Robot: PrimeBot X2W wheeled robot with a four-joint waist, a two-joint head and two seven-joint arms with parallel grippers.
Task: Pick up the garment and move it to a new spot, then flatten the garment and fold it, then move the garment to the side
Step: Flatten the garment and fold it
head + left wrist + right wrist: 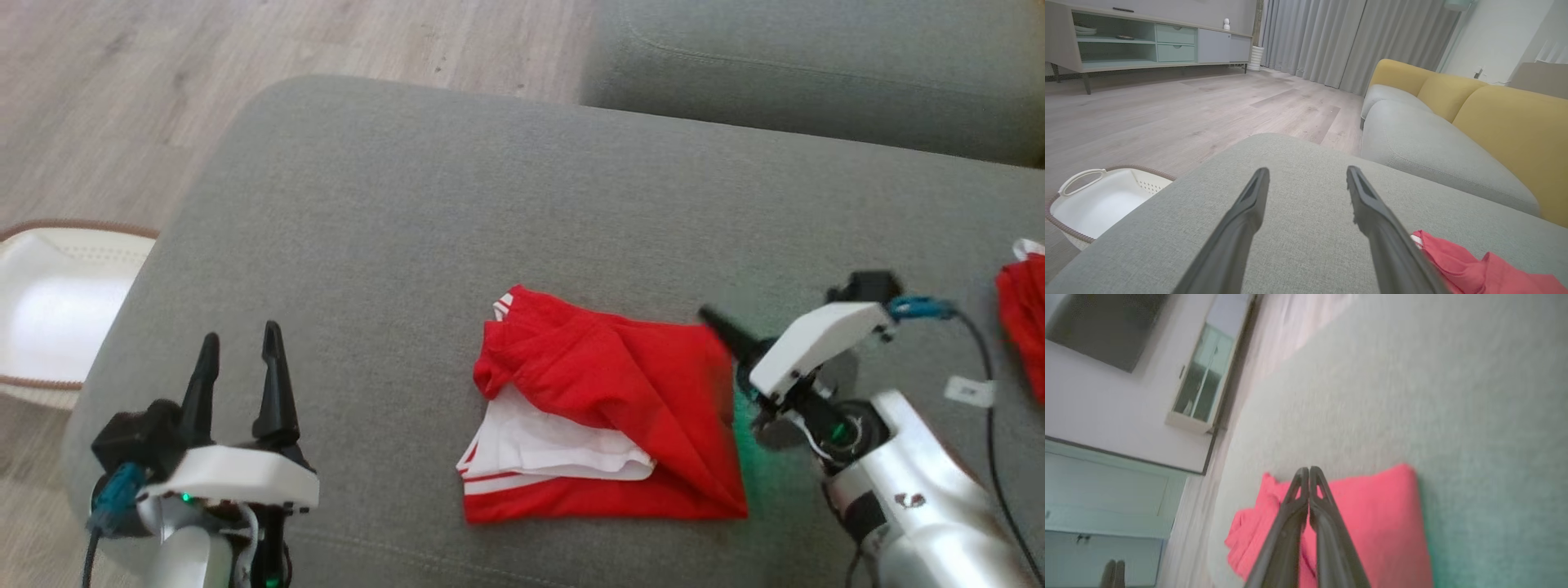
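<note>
The garment (604,392), red with white stripes and a white inner layer, lies roughly folded on the grey cushion (408,204). My right gripper (709,317) is shut, its tips at the garment's upper right corner. In the right wrist view the two fingers press together over the red garment (1372,514), and I see no cloth between the right gripper (1308,470) tips. My left gripper (241,351) stands open and empty at the lower left, well clear of the garment. Between the spread fingers of the left gripper (1308,173) there is bare cushion, with the garment (1457,261) at its lower right.
Another red cloth (1024,318) lies at the right edge, near a small white tag (969,390). A white basket (49,310) sits on the wooden floor to the left of the cushion. A grey sofa seat (816,73) with yellow backrests (1506,122) lies beyond.
</note>
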